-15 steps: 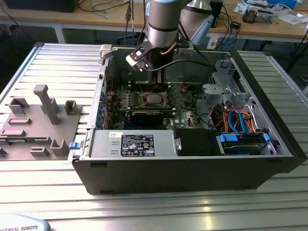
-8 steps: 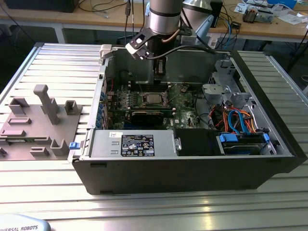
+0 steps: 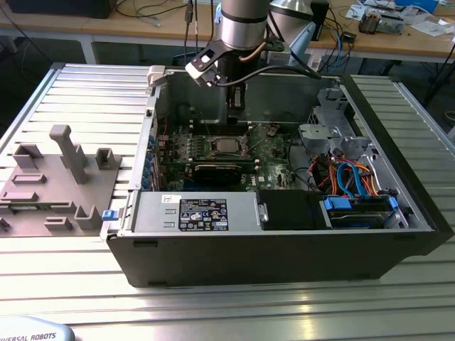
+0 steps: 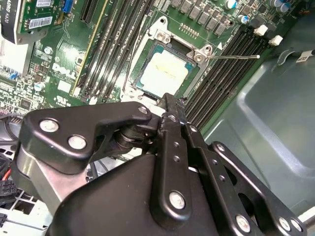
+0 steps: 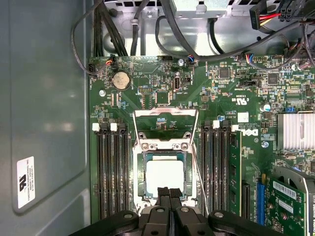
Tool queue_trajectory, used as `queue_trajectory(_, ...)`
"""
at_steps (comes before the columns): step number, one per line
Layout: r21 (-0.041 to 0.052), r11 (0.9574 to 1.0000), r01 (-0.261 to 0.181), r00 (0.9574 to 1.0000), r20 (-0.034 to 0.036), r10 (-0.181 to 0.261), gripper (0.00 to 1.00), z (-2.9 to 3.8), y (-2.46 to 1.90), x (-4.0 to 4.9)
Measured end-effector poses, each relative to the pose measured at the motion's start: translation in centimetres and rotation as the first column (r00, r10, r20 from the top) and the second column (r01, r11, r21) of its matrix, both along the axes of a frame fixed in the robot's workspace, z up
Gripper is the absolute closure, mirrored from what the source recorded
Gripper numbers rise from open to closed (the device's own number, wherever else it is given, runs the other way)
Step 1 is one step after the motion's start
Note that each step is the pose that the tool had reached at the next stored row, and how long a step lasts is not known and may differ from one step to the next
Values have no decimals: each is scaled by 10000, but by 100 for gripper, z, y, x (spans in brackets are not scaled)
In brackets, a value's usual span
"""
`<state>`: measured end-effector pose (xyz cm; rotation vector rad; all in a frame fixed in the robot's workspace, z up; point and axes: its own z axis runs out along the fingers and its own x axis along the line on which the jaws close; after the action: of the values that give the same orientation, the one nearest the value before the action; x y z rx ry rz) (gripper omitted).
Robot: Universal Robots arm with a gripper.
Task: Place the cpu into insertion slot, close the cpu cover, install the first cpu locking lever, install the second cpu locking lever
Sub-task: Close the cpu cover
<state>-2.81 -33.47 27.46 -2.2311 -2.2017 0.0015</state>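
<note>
From my console I saw the gripper (image 3: 235,112) hanging inside the case (image 3: 284,263), at 12 o'clock from the slot (image 3: 227,146) on the exterior view's clock face, with the card (image 3: 220,170) at 6 o'clock from that slot. In the first wrist view the fingertips (image 5: 164,196) were pressed together with nothing between them, well above the cpu (image 5: 165,174) and clear of it. The cpu lay flat in the slot, and the cover (image 5: 165,113) stood swung open with green board showing through its window. I judged the first step done and the cover not yet closed. My worry was the closed tips, if lowered onto the chip: a push down or sideways could scratch its top, skew it in the slot and bend the contacts beneath. If the cover were brought down on a skewed chip it would bind. The thin wire levers (image 4: 231,56) looked unhooked, and one ran close past the fingers, so a sweep could snag it and spring it against the board. I counted one gripper, one cpu, one slot, one cover, two levers, eight memory slots (image 5: 109,167) flanking the slot in fours, one battery (image 5: 120,79) and one card
</note>
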Motion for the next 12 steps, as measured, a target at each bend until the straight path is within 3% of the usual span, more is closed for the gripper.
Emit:
queue_trajectory(7, -20, 10000, -1, 10000, -1, 1, 89, 1, 0, 30)
queue_trajectory(12, -30, 10000, -1, 10000, -1, 1, 89, 0, 0, 118)
